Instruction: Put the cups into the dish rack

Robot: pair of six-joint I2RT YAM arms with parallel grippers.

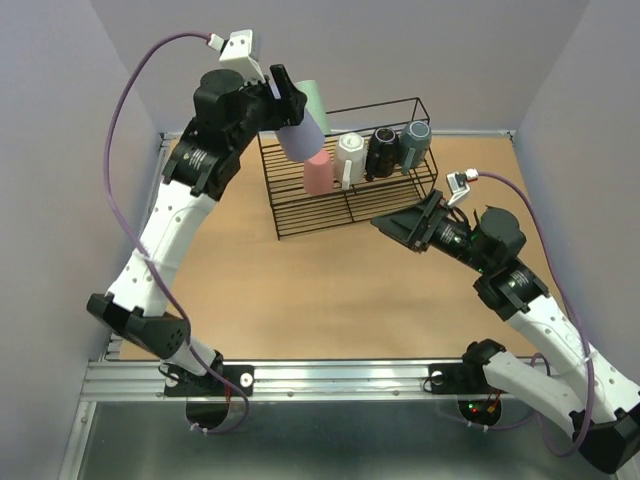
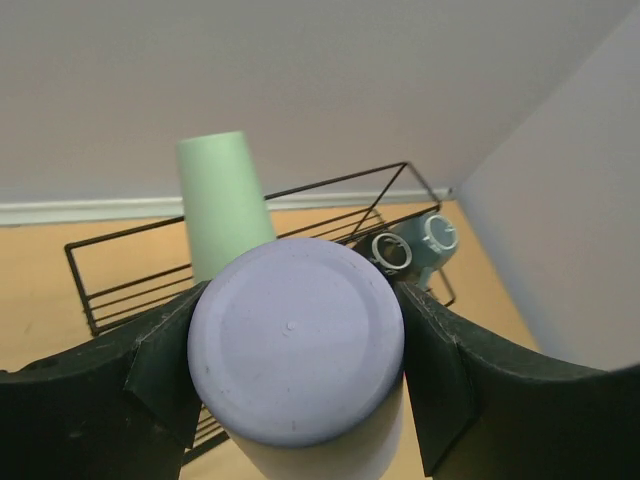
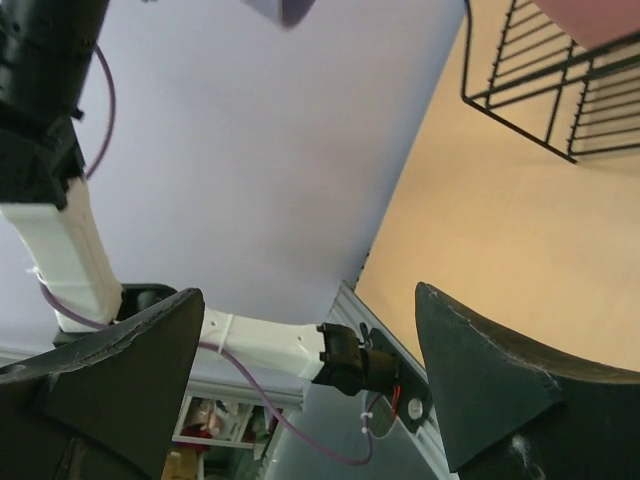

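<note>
My left gripper (image 1: pixel 289 108) is shut on the lavender cup (image 1: pixel 300 137) and holds it bottom-up above the left end of the black wire dish rack (image 1: pixel 352 204). In the left wrist view the cup's base (image 2: pixel 295 340) fills the space between both fingers (image 2: pixel 165 365). The green cup (image 1: pixel 314 98) stands upside down at the rack's back left, also seen in the left wrist view (image 2: pixel 222 200). The pink cup (image 1: pixel 317 172), white mug (image 1: pixel 350 156), black mug (image 1: pixel 382 152) and grey-blue mug (image 1: pixel 415 144) sit in the rack. My right gripper (image 1: pixel 402 226) is open and empty by the rack's front right corner.
The tan tabletop (image 1: pixel 330 290) lies in front of the rack. Pale walls close in the back and both sides. An aluminium rail (image 1: pixel 330 375) with the arm bases runs along the near edge. The right wrist view shows the rack's corner (image 3: pixel 540 95) and the left arm (image 3: pixel 60 250).
</note>
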